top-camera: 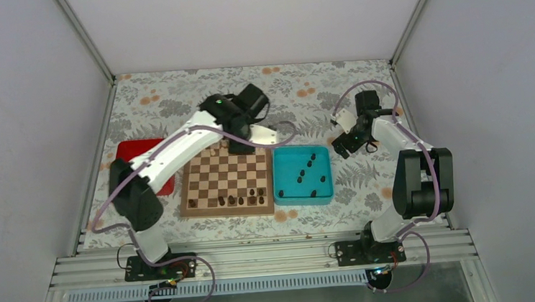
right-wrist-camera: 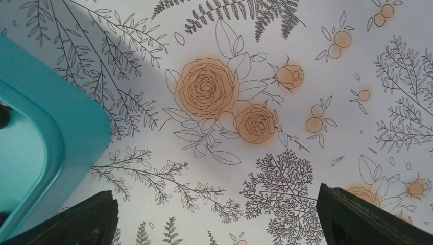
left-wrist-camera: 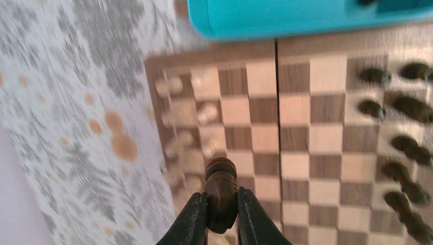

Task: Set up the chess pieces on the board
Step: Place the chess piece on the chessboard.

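**A:** Dark brown wood between black fingers (left-wrist-camera: 190, 220). Is that what the left gripper (left-wrist-camera: 221, 203) has?

**B:** Yes. Its jaws are clamped on a dark chess piece (left-wrist-camera: 220, 176) with a rounded knob on top, gripped high on its body. The wrist view is blurred, so I cannot tell which figure it is.

**A:** Where is it over the chessboard (left-wrist-camera: 295, 138)?

**B:** Above the side where the pale pieces (left-wrist-camera: 206, 113) stand, along the edge next to the floral cloth (left-wrist-camera: 66, 102). In the overhead view that is the board's far side, under the left wrist. I cannot tell whether its foot touches a square.

**A:** And the other dark pieces (top-camera: 232, 199)?

**B:** Several stand in the near rows of the board, opposite the pale ones. The rest are scattered inside the teal tray (top-camera: 304, 200), which sits just to the right of the board, beside its edge.

**A:** The right gripper (right-wrist-camera: 217, 224)?

**B:** It hangs over the floral cloth just outside the tray's far right corner. The jaws are spread wide with nothing between them, only printed roses and ferns below.

**A:** Anything else on the table?

**B:** A red tray (top-camera: 131, 149) lies left of the board, partly hidden behind the left arm. I cannot make out what it holds.
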Robot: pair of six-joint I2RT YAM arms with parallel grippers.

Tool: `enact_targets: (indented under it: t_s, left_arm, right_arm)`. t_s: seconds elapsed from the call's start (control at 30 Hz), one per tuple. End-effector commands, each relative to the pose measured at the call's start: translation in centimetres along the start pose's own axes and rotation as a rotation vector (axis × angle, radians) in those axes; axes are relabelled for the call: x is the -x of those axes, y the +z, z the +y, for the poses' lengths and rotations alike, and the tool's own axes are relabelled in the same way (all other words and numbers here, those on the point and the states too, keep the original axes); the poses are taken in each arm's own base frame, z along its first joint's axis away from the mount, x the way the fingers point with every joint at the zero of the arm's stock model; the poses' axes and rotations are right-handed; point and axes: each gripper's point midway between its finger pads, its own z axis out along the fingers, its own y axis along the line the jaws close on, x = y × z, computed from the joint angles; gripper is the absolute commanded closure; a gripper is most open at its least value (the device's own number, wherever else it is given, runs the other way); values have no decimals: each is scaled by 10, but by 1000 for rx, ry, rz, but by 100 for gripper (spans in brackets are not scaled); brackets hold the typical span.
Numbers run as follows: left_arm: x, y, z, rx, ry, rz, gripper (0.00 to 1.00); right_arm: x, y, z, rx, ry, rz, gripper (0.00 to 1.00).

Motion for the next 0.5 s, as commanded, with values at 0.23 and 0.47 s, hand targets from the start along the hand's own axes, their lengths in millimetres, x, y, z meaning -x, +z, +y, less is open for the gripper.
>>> enact_targets:
  t_s: [0.23,0.47]
  left_arm:
    - [-124,0,-72,-56,-246,82,94]
    - [-141,9,-115,-109,-295,58,94]
  right_arm:
    - [-7,5,-5,-1,16,26,0]
    - [-10,9,-6,8,25,41,0]
